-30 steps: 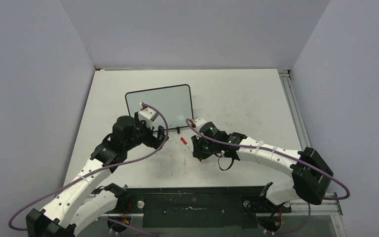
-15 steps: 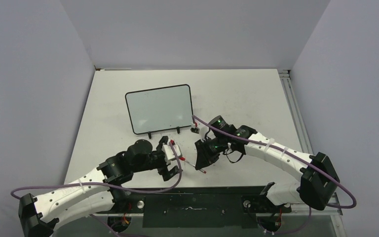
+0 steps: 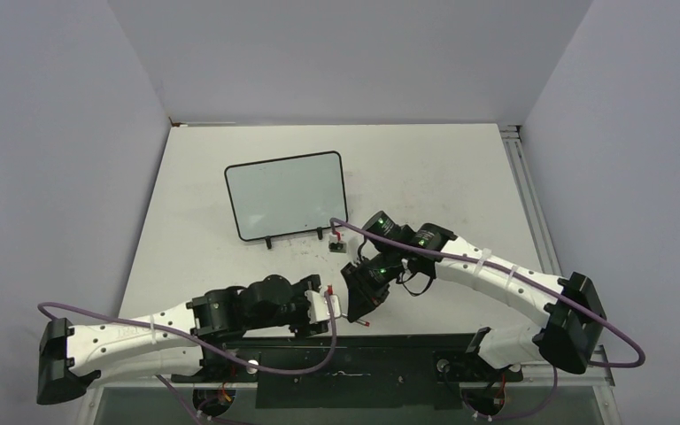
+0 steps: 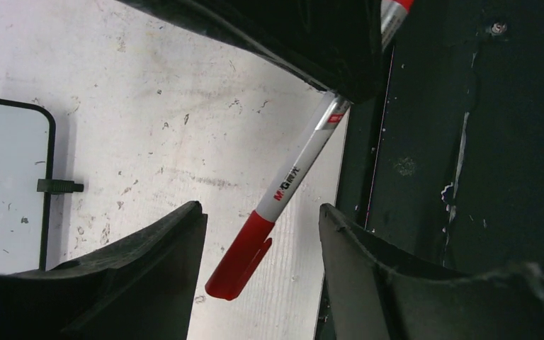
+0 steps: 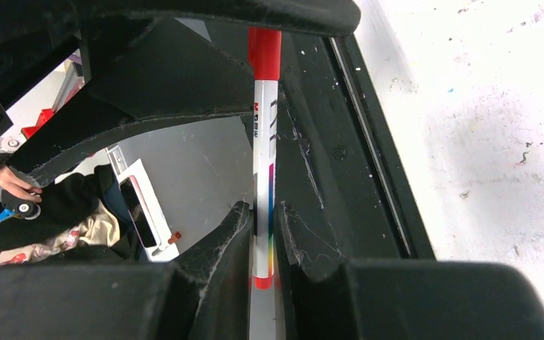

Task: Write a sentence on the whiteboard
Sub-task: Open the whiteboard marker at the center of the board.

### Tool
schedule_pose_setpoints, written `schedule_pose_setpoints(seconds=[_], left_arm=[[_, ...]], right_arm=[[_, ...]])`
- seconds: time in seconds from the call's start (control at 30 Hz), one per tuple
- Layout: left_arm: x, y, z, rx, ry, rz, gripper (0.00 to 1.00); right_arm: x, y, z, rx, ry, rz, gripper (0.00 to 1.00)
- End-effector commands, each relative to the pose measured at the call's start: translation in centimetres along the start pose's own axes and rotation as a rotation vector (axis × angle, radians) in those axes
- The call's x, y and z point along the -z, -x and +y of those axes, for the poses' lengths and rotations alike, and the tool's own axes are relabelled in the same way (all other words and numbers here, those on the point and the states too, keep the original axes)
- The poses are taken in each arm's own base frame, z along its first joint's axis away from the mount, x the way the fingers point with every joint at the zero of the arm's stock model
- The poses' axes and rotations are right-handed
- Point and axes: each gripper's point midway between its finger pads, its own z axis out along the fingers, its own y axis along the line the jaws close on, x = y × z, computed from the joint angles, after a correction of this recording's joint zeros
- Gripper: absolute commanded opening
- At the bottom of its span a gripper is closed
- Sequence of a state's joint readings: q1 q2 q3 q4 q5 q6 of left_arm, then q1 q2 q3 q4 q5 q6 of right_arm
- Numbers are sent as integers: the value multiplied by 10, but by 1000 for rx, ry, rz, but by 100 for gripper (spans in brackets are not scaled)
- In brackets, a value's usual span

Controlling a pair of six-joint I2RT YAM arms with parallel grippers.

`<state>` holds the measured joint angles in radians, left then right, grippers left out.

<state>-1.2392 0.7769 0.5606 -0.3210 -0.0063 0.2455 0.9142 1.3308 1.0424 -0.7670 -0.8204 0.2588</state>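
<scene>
Clenching the likely slippery marker (image 4: pixel 294 185) by its barrel, the right gripper (image 5: pixel 262 210) offers the red cap (image 4: pixel 241 258), lower centre, for a skewed pinch by the gaping left gripper (image 4: pixel 261 212)

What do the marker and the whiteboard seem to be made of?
The marker looks like plastic: a glossy white barrel with printed lettering and a duller red cap with a moulded clip. The whiteboard is a smooth pale panel with a soft sheen, perhaps coated metal or melamine. Its thin black frame is probably plastic.
</scene>
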Motion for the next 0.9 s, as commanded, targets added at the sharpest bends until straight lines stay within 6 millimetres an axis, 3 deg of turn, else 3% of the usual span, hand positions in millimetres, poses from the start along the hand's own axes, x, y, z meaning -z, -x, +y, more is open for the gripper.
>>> schedule_pose_setpoints(seconds=[0.0, 0.13, 0.33, 0.4, 0.43, 0.53, 0.57, 0.67, 0.87], left_arm=[[1, 2, 2, -38, 36, 10, 55], [1, 3, 2, -47, 41, 15, 40], [-2, 4, -5, -47, 9, 22, 4], [-1, 6, -5, -44, 16, 15, 0], [0, 7, -3, -38, 29, 10, 0], [4, 10, 6, -20, 81, -15, 0], [6, 12, 8, -12, 97, -26, 0], [11, 14, 15, 11, 128, -59, 0], [12, 17, 21, 56, 86, -71, 0]], right_arm=[[5, 5, 10, 41, 23, 11, 5], [5, 4, 10, 48, 22, 15, 5], [5, 9, 11, 71, 28, 9, 5], [7, 14, 13, 80, 29, -11, 7], [8, 18, 13, 81, 26, -26, 16], [17, 27, 6, 68, -14, -82, 71], [21, 29, 2, 67, -31, -103, 81], [32, 35, -2, 63, -59, -181, 93], [40, 51, -4, 65, -74, -399, 96]])
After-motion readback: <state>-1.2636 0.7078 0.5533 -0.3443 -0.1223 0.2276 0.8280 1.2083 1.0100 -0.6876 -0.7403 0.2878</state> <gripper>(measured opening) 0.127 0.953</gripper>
